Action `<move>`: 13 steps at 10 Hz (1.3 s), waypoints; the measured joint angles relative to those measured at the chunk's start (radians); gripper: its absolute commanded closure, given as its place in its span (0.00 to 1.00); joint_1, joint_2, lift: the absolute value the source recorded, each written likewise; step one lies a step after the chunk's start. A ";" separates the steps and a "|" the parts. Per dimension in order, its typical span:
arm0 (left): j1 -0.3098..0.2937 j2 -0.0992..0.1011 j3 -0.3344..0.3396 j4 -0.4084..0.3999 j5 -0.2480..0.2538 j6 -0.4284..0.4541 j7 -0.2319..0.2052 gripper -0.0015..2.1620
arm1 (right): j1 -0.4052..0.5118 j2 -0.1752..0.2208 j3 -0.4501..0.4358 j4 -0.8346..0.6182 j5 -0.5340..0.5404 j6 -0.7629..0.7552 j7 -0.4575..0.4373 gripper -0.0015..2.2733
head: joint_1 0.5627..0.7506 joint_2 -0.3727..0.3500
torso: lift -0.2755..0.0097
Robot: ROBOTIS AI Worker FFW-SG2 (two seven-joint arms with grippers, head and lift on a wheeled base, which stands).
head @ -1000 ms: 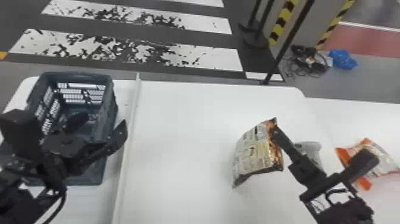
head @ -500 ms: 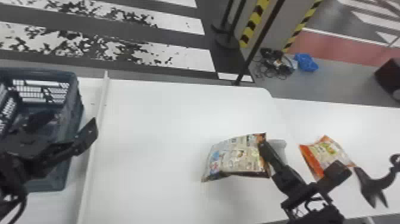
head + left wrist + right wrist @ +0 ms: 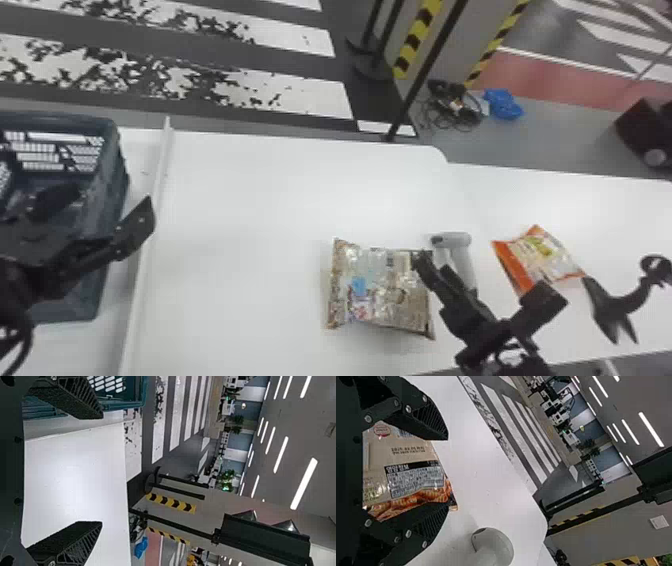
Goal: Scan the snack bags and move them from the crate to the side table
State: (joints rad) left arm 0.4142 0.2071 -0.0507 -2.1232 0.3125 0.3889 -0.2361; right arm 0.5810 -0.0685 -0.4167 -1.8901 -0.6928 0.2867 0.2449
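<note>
In the head view, my left gripper (image 3: 102, 207) is over the blue-grey crate (image 3: 114, 192); the left wrist view has the same gripper (image 3: 99, 470) with its fingers wide apart and nothing between them. My right gripper (image 3: 421, 257) is letting go of the right edge of a brownish snack bag (image 3: 382, 292) on the white table (image 3: 240, 225). In the right wrist view, the bag (image 3: 411, 471), with a printed label facing that camera, is between the opening fingers of the right gripper (image 3: 446, 471). A grey handheld scanner (image 3: 457, 250) lies just beyond that gripper. An orange-and-white snack bag (image 3: 542, 255) rests farther right.
A raised white strip (image 3: 150, 240) runs between crate and table. Right of the orange bag stands a black curved holder (image 3: 615, 305). Black poles (image 3: 425, 70) rise past the far edge, with cables (image 3: 455, 107) on the floor.
The head view has swung right, so crate, table and orange bag sit farther left. The released bag has turned, its broad face now toward the head camera. The right gripper has opened; the left looks unchanged.
</note>
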 measured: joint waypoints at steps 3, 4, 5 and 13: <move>0.003 0.000 -0.004 -0.002 0.000 0.000 0.000 0.02 | -0.036 -0.054 -0.023 -0.062 0.040 0.042 0.157 0.03 | 0.70 0.10 | 0.66; 0.004 0.000 -0.006 -0.002 0.000 0.000 0.000 0.02 | -0.025 -0.060 -0.036 -0.121 0.048 0.099 0.241 0.04 | 0.70 0.14 | 0.66; 0.005 -0.001 -0.009 -0.003 -0.002 0.000 0.000 0.02 | -0.003 -0.062 -0.042 -0.187 0.053 0.175 0.309 0.15 | 0.70 0.16 | 0.66; 0.012 -0.003 -0.014 -0.007 -0.009 0.000 -0.008 0.02 | 0.063 -0.120 0.159 -0.328 0.360 0.679 0.512 0.98 | 0.70 0.40 | 0.66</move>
State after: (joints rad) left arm 0.4263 0.2040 -0.0651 -2.1299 0.3037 0.3889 -0.2443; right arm 0.6438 -0.1885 -0.2573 -2.2180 -0.3326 0.9653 0.7570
